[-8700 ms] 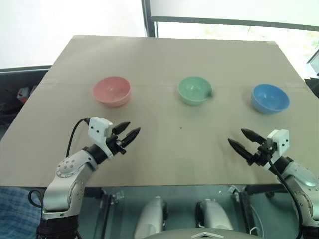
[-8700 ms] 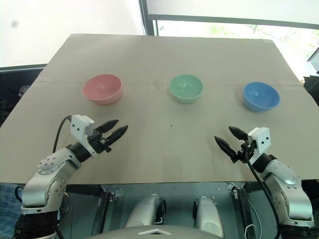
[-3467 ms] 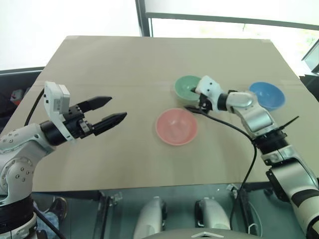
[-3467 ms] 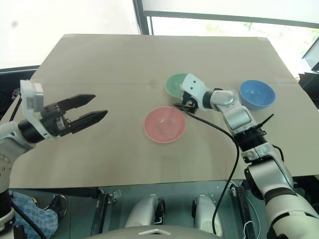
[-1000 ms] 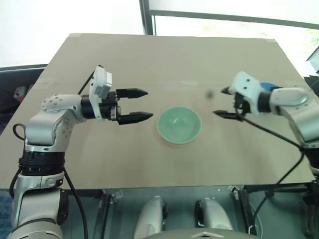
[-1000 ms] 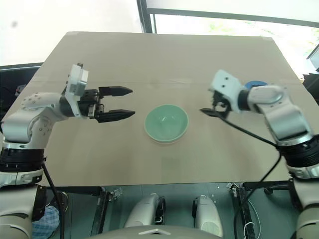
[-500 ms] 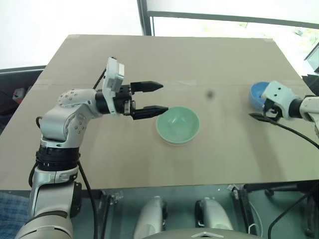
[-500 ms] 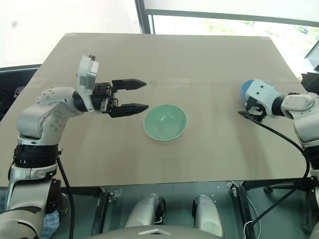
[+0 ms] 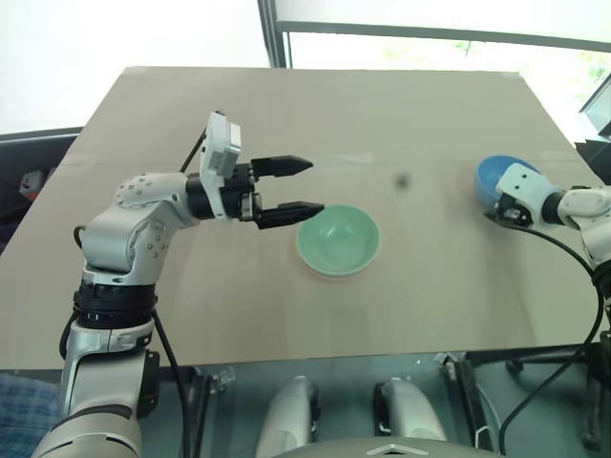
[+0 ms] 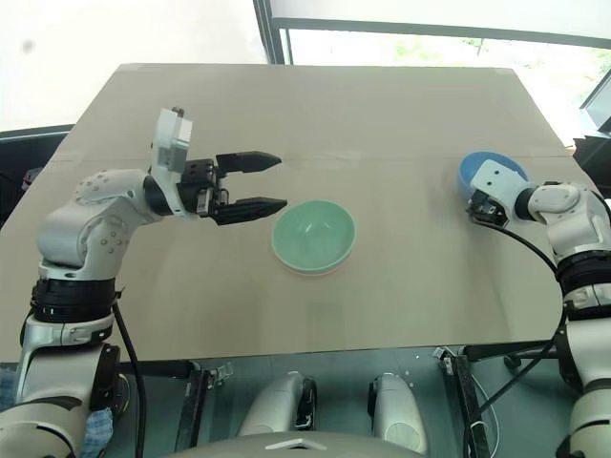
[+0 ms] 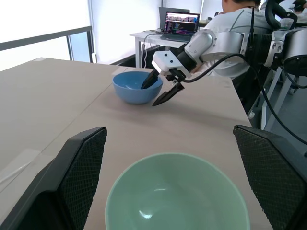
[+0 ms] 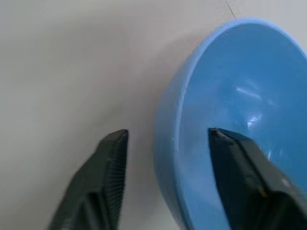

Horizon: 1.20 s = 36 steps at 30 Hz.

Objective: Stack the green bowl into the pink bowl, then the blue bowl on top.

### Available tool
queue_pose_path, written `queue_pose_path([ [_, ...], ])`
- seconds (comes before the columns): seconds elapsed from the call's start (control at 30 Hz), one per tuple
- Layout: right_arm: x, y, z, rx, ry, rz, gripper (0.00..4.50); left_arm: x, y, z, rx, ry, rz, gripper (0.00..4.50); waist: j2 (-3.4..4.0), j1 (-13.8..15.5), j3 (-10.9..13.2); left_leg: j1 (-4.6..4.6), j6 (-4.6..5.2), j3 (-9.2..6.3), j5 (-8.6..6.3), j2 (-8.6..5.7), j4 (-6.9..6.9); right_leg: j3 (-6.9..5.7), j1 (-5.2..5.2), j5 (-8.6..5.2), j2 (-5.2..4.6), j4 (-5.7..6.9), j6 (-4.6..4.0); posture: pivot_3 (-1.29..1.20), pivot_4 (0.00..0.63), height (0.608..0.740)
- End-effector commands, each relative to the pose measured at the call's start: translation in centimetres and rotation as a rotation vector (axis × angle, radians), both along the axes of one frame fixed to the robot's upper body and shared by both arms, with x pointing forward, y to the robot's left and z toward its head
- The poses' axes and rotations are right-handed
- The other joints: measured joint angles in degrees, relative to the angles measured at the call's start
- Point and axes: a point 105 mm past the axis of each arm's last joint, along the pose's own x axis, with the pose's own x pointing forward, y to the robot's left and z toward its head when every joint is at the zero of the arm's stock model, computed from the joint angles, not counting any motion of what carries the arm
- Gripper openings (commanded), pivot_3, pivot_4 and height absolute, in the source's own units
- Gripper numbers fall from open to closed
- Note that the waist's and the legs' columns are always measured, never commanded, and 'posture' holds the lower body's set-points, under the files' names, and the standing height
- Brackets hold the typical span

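Note:
The green bowl (image 9: 338, 239) sits nested in the pink bowl (image 9: 332, 277), of which a thin rim shows beneath it, mid-table. My left gripper (image 9: 316, 185) is open and level just left of that stack, fingers pointing at it, holding nothing. The blue bowl (image 9: 497, 176) stands on the table at the far right. My right gripper (image 12: 168, 132) straddles its near rim: one finger (image 12: 235, 163) is inside the bowl and the other finger (image 12: 108, 167) is outside, still apart from the wall. The left wrist view shows the same straddle on the blue bowl (image 11: 132, 88).
The tan table (image 9: 286, 114) has bare surface behind and in front of the bowls; its right edge runs close past the blue bowl. Beyond that edge, in the left wrist view, a seated person (image 11: 235, 21) and a desk with a laptop (image 11: 181, 21) show.
My right gripper has swung right from mid-table to the blue bowl, dropped one finger inside its rim, and narrowed. The left gripper edged slightly closer to the stacked bowls, then held still.

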Motion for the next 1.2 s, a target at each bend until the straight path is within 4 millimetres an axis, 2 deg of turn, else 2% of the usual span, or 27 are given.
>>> queue_pose_path([
  [0.03,0.4,0.0,1.6,-0.012,-0.046,0.022,0.99,-0.4,0.3,0.9,-0.001,-0.045,0.01,4.5,0.0,0.04,0.0,-0.01,0.0,-0.01,0.0,0.0,0.0,-0.01,0.01,0.0,0.0,0.0,0.0,0.0,0.15,0.74],
  [0.07,0.4,0.1,1.6,-0.013,-0.046,0.028,0.45,-0.4,0.4,0.8,0.0,-0.042,0.01,4.5,0.0,0.03,0.0,-0.01,0.0,-0.02,0.0,0.0,0.0,-0.02,0.02,0.0,-0.01,0.0,0.0,0.0,0.15,0.74],
  [0.13,0.6,0.2,1.8,-0.014,-0.051,0.035,0.09,-0.3,0.4,0.8,0.002,-0.041,0.013,4.5,0.01,-0.05,0.0,0.0,0.0,-0.01,0.0,-0.01,0.0,-0.03,0.03,0.0,-0.01,0.0,0.0,0.0,0.15,0.74],
  [0.23,0.4,1.1,2.0,-0.021,-0.045,0.088,0.09,-0.3,0.6,0.6,0.003,-0.036,0.021,4.5,0.01,-0.06,0.01,0.01,-0.01,-0.01,0.01,0.0,0.0,-0.03,0.03,0.0,0.0,0.0,0.0,0.0,0.15,0.74],
  [0.47,-1.8,7.7,5.1,0.034,-0.102,0.307,0.09,0.0,1.6,-0.5,0.026,-0.006,0.061,4.5,0.03,-0.1,0.02,0.02,-0.02,-0.02,0.01,0.05,-0.03,-0.04,0.03,0.0,0.02,0.07,0.0,0.0,0.15,0.74],
  [0.57,-3.9,11.4,6.9,0.076,-0.119,0.432,0.09,0.0,2.3,-1.1,0.044,0.008,0.081,4.5,0.06,0.08,0.03,-0.01,-0.02,-0.04,0.01,0.03,-0.02,-0.08,0.03,0.0,0.01,0.06,0.0,0.0,0.15,0.74],
  [0.63,-6.0,14.0,7.7,0.089,-0.113,0.545,0.09,0.1,2.9,-1.4,0.053,0.021,0.099,4.5,0.05,0.35,0.03,-0.02,-0.02,-0.1,0.01,0.03,0.01,-0.13,0.06,0.0,0.0,0.06,0.0,0.0,0.15,0.74],
  [0.73,-9.9,18.1,7.7,0.131,-0.059,0.719,0.09,0.5,4.5,-2.1,0.086,0.034,0.147,4.5,0.05,0.54,0.03,-0.03,-0.02,-0.15,0.0,0.03,0.0,-0.17,0.05,0.0,0.01,0.06,0.0,0.0,0.15,0.74],
  [0.8,-11.6,20.0,8.0,0.16,-0.049,0.782,0.09,0.6,5.5,-2.7,0.112,0.046,0.173,4.5,0.04,0.49,0.02,-0.02,-0.02,-0.14,0.0,0.03,-0.01,-0.17,0.05,0.0,0.02,0.07,0.0,0.0,0.15,0.74],
  [0.97,-13.0,22.3,8.5,0.208,-0.058,0.834,0.09,0.7,6.8,-3.6,0.159,0.066,0.199,4.5,-0.02,0.91,-0.01,-0.03,0.03,-0.15,-0.02,0.0,0.16,-0.17,0.1,0.0,-0.01,0.07,0.0,0.0,0.15,0.74],
  [1.2,-14.5,25.3,8.0,0.245,-0.046,0.917,0.09,0.6,9.0,-4.9,0.223,0.1,0.233,4.5,-0.02,1.0,-0.01,-0.02,0.02,-0.14,-0.02,0.0,0.15,-0.17,0.05,-0.01,0.05,0.12,-0.02,0.0,0.15,0.74],
])
